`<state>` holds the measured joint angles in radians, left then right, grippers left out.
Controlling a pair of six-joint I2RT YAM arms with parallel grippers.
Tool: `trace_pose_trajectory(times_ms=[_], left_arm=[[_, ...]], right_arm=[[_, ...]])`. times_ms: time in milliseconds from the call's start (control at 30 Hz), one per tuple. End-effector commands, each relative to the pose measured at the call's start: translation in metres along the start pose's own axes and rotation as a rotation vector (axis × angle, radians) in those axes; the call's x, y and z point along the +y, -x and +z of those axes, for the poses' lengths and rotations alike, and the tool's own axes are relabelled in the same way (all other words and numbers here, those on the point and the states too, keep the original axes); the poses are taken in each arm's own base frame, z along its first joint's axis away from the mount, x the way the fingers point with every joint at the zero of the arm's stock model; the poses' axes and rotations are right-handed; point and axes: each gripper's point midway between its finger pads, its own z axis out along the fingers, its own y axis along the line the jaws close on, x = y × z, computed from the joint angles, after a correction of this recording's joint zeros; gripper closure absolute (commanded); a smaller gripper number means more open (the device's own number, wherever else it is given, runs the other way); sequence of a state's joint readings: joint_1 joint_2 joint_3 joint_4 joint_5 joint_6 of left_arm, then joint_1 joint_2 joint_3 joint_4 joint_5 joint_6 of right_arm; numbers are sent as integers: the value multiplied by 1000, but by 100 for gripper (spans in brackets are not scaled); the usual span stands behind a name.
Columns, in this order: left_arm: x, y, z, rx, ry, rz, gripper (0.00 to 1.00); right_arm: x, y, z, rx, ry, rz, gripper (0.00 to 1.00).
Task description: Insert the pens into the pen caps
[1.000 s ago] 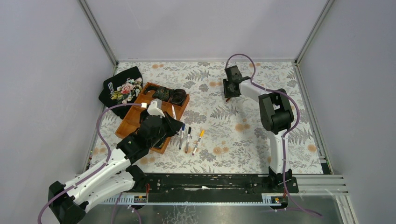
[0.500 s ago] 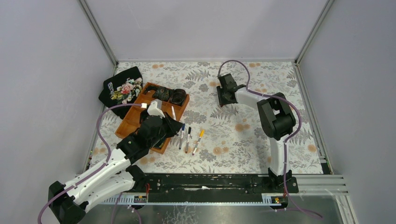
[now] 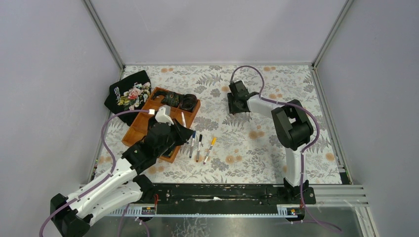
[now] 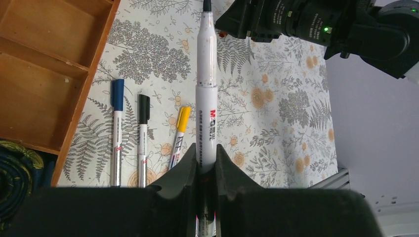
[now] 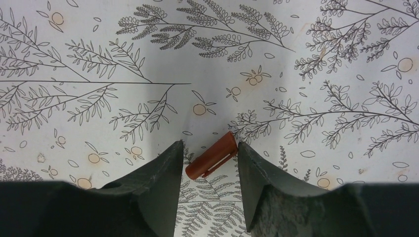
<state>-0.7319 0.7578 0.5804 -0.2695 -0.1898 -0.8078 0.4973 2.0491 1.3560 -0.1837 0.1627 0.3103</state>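
Right wrist view: your right tool (image 5: 210, 144) stands half open astride the red cap (image 5: 211, 158), which lies slantwise on the surface (image 5: 296, 59) between its fingers, ungripped. Your left tool (image 4: 205, 163) clamps the uncapped pen (image 4: 206, 89), tip pointing toward the right tool.

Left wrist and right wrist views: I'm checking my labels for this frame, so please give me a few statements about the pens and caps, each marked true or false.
1. The left gripper is shut on a pen whose tip is bare. True.
2. The red cap already sits on that pen. False: it lies on the table, between the fingers of the open right gripper.
3. Three capped pens lie side by side on the table next to the wooden tray. True.
4. Their caps are blue, black and green. False: blue, black and yellow.
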Motion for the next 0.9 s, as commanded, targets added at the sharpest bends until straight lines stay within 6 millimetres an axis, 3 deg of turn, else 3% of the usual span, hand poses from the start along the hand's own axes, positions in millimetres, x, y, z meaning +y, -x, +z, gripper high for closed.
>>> trace_pose_trajectory(times_ms=[0, 300, 467, 733, 867], left_arm=[[2, 2, -4, -15, -6, -19, 100], [5, 1, -6, -19, -4, -27, 100], [4, 1, -7, -20, -6, -21, 100], [3, -1, -7, -11, -22, -8, 100], [-5, -11, -2, 26, -75, -5, 100]], right_arm=[[-24, -78, 6, 259, -129, 21, 48], [-27, -87, 0, 267, -171, 126, 52], [-26, -88, 4, 279, -185, 154, 64], [-31, -89, -3, 270, -200, 148, 98], [-29, -88, -18, 252, -158, 143, 100]])
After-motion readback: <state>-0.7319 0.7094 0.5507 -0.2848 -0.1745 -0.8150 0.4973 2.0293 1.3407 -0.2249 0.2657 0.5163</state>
